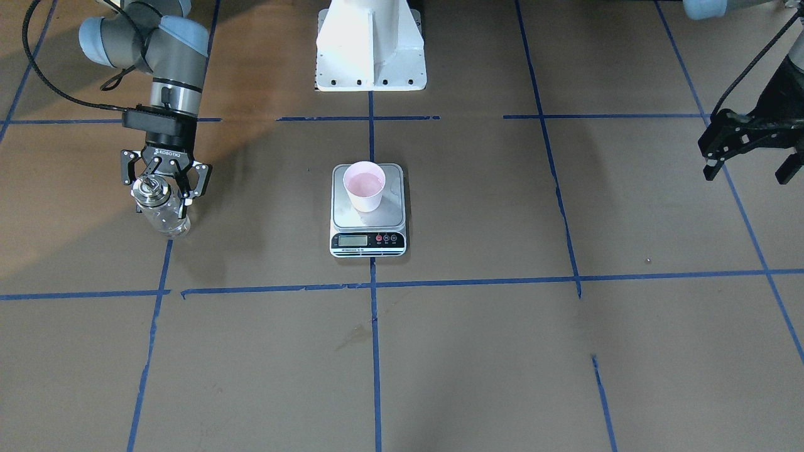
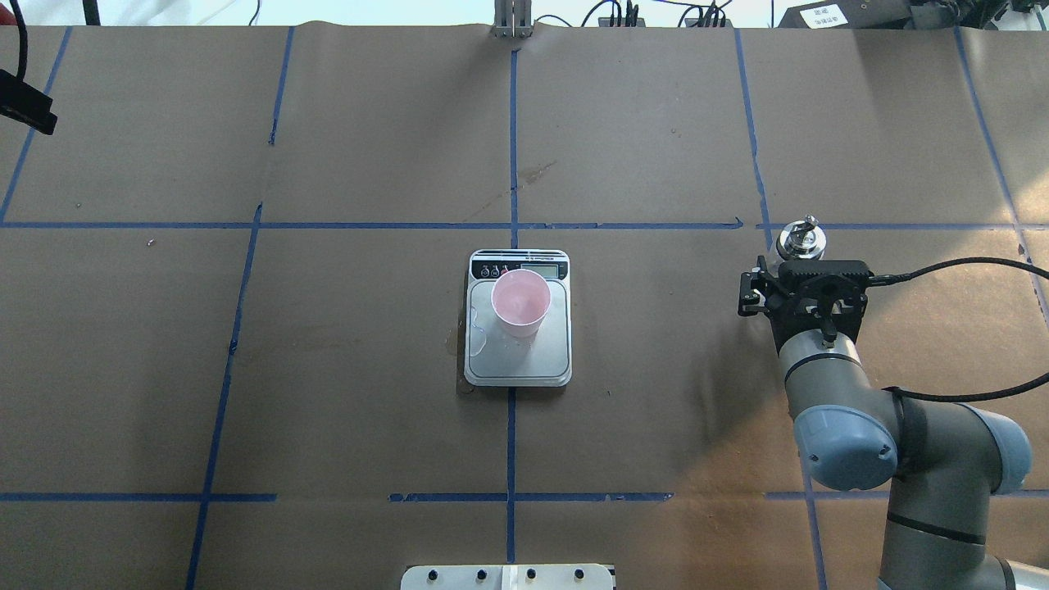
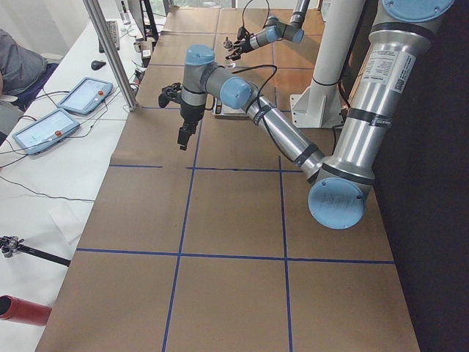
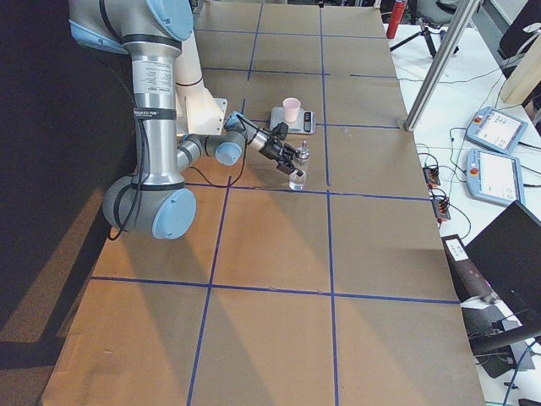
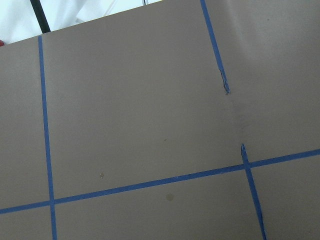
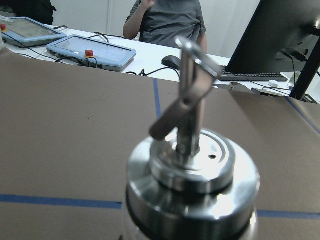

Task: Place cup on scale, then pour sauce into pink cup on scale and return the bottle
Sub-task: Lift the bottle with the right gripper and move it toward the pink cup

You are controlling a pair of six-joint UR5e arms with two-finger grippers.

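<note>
The pale-pink cup stands upright on the steel platform of the scale at the table's middle; its inside looks pink. Cup and scale also show in the overhead view. My right gripper is shut around the clear glass bottle, which stands upright low at the table, well to the robot's right of the scale. Its metal cap and spout fill the right wrist view. My left gripper is open and empty, raised far to the robot's left.
The white robot pedestal stands behind the scale. Blue tape lines grid the brown paper table. Operators' tablets and a seated person are beyond the far edge.
</note>
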